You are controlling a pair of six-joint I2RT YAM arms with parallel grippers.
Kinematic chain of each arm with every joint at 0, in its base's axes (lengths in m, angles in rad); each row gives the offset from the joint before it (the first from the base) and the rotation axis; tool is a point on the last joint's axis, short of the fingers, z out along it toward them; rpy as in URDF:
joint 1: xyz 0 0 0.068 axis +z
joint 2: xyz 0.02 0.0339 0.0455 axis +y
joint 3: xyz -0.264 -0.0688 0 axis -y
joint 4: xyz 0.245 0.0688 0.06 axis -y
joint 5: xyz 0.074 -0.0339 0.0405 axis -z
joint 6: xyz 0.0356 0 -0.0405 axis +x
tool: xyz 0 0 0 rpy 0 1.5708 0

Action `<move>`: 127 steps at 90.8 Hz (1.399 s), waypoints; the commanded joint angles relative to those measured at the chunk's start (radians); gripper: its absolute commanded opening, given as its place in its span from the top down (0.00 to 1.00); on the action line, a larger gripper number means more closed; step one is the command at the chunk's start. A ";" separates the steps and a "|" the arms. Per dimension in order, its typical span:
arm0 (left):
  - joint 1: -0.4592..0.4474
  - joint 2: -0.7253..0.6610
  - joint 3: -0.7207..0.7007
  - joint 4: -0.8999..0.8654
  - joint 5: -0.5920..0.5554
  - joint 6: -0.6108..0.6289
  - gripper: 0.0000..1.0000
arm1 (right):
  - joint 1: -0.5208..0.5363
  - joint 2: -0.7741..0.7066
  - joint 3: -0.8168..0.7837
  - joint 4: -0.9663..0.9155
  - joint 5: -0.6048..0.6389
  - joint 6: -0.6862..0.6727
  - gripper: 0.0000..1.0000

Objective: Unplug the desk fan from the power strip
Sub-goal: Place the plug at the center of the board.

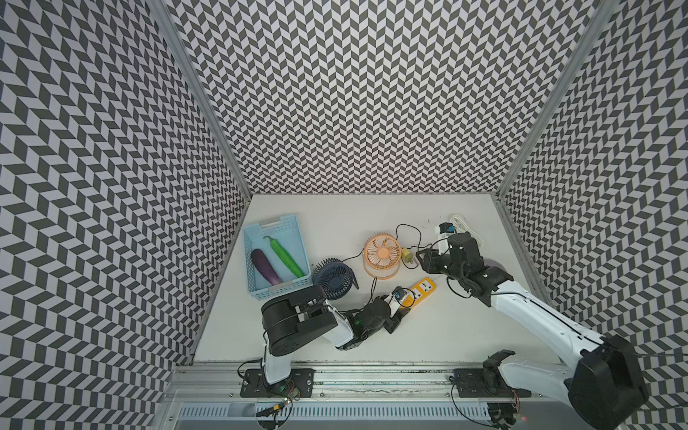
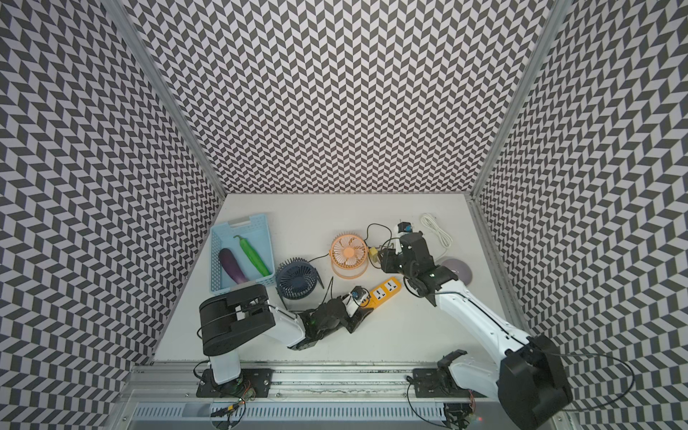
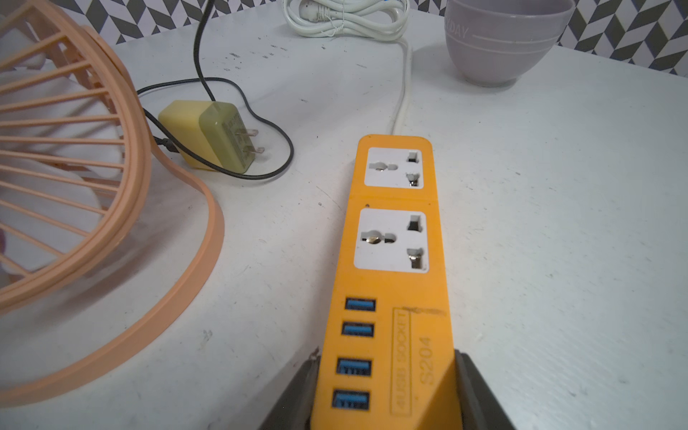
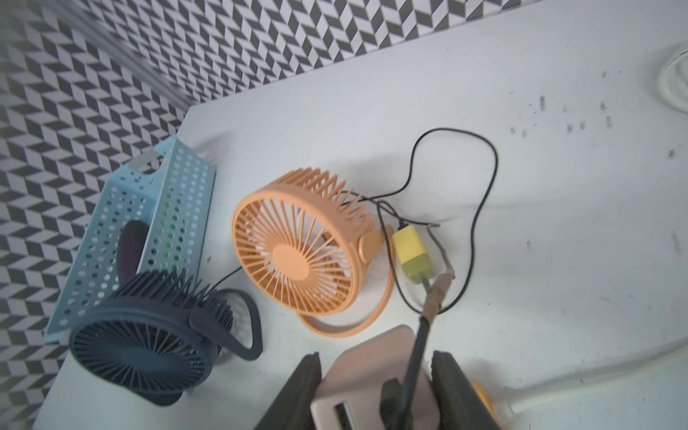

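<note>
The orange-yellow power strip (image 1: 422, 292) (image 3: 394, 260) lies flat on the table, and both of its white sockets are empty. My left gripper (image 1: 403, 307) (image 3: 387, 357) is shut on its USB end. My right gripper (image 1: 421, 260) (image 4: 374, 357) hangs above the table beside the orange desk fan (image 1: 382, 255) (image 4: 298, 253). It is shut on a pinkish plug adapter (image 4: 357, 372) with a black cable in it. A navy desk fan (image 1: 334, 279) (image 4: 145, 346) stands to the left. A yellow adapter (image 3: 208, 134) (image 4: 409, 253) lies unplugged by the orange fan.
A blue basket (image 1: 260, 231) holding an eggplant and a green pepper sits at the left. A lilac bowl (image 3: 502, 37) (image 2: 458, 270) and a coiled white cord (image 1: 465, 227) are at the back right. Black fan cables loop over the table behind the fans.
</note>
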 commanded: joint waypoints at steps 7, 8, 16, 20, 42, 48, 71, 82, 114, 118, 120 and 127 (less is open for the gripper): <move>-0.026 0.013 -0.024 -0.117 0.041 0.002 0.68 | -0.092 0.098 0.063 0.076 -0.105 0.050 0.76; -0.027 0.013 -0.023 -0.117 0.042 0.002 0.67 | -0.095 0.105 0.068 0.077 -0.110 0.054 0.76; -0.032 0.009 -0.024 -0.119 0.042 0.002 0.67 | -0.126 0.156 0.084 0.113 -0.158 0.083 0.76; -0.035 0.009 -0.022 -0.122 0.040 0.002 0.68 | -0.144 0.176 0.079 0.139 -0.187 0.106 0.76; -0.039 0.017 -0.018 -0.129 0.036 0.005 0.67 | -0.240 0.294 0.063 0.265 -0.331 0.186 0.76; -0.038 0.019 -0.017 -0.130 0.037 0.003 0.67 | -0.261 0.320 0.056 0.293 -0.362 0.205 0.76; -0.038 0.033 -0.011 -0.133 0.035 0.002 0.67 | -0.321 0.399 0.019 0.376 -0.435 0.249 0.76; -0.039 0.035 -0.009 -0.134 0.032 0.003 0.67 | -0.343 0.419 0.001 0.398 -0.444 0.256 0.76; -0.039 0.038 -0.006 -0.137 0.033 0.002 0.67 | -0.384 0.481 -0.023 0.467 -0.481 0.313 0.72; -0.039 0.037 -0.006 -0.138 0.035 0.003 0.67 | -0.385 0.493 -0.023 0.474 -0.490 0.323 0.72; -0.039 0.037 -0.007 -0.137 0.035 0.002 0.67 | -0.384 0.498 -0.024 0.479 -0.495 0.328 0.72; -0.039 0.034 -0.008 -0.137 0.033 0.002 0.68 | -0.384 0.512 -0.030 0.500 -0.504 0.342 0.71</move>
